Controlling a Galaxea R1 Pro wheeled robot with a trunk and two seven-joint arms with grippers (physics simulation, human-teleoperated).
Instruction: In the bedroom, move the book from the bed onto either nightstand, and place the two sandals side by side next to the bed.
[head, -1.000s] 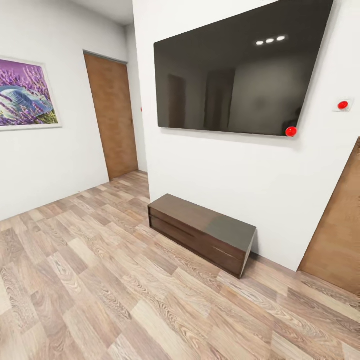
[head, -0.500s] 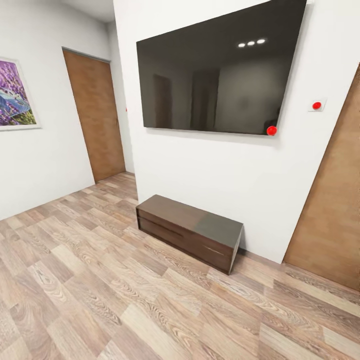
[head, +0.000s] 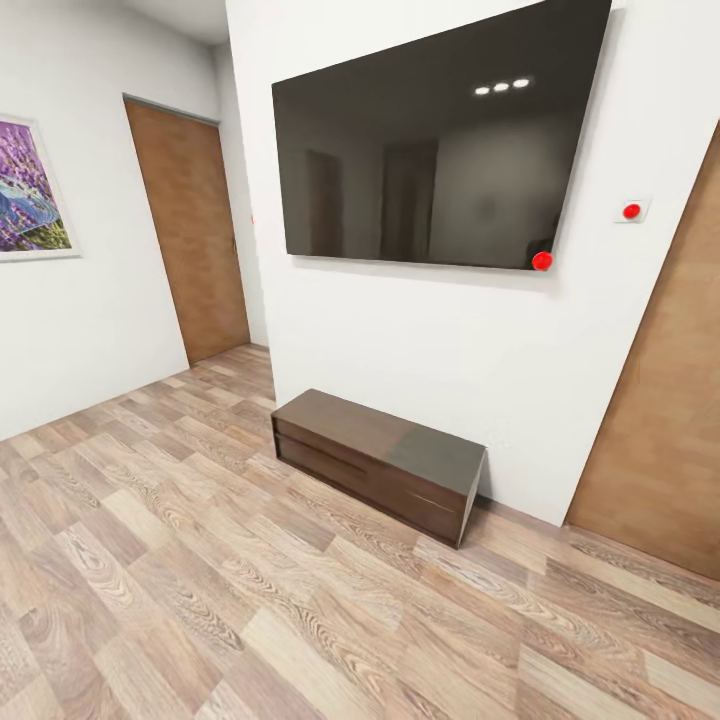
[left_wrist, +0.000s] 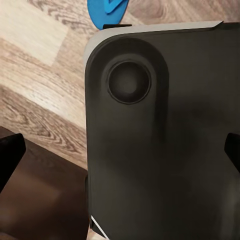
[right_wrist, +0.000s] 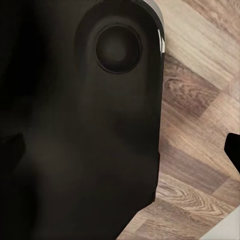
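Much is hidden here. In the left wrist view a broad black robot body part (left_wrist: 160, 135) with a round recessed disc blocks most of the scene; above its edge a bright blue shape (left_wrist: 109, 11), cut off by the picture's border, lies on the wood-plank floor (left_wrist: 40, 75). It looks like one of the sandals, though too little of it shows to be sure. A dark brown surface (left_wrist: 45, 200) sits in one corner, too cropped to identify. In the right wrist view a similar black part (right_wrist: 85, 125) covers more than half the picture, with plank floor (right_wrist: 200, 115) beside it.

Of the left pincer (left_wrist: 120, 160), two dark fingertips (left_wrist: 10, 155) show at opposite edges of its wrist view, set wide apart and holding nothing. Of the right pincer (right_wrist: 122, 150), one dark fingertip (right_wrist: 234, 150) pokes in at the edge, the other is lost against the black part, so I cannot tell how far it is open.

The head view counts one long low dark bench (head: 378, 463) against a white wall (head: 420, 370), one large black screen (head: 430, 140) above it, two brown doors (head: 190, 230), the second (head: 665, 430) cut off at the right, and one purple picture (head: 30, 190) partly cropped at the left. Two red dots show, one (head: 542, 261) at the screen's corner, one (head: 631, 211) on a small wall plate.
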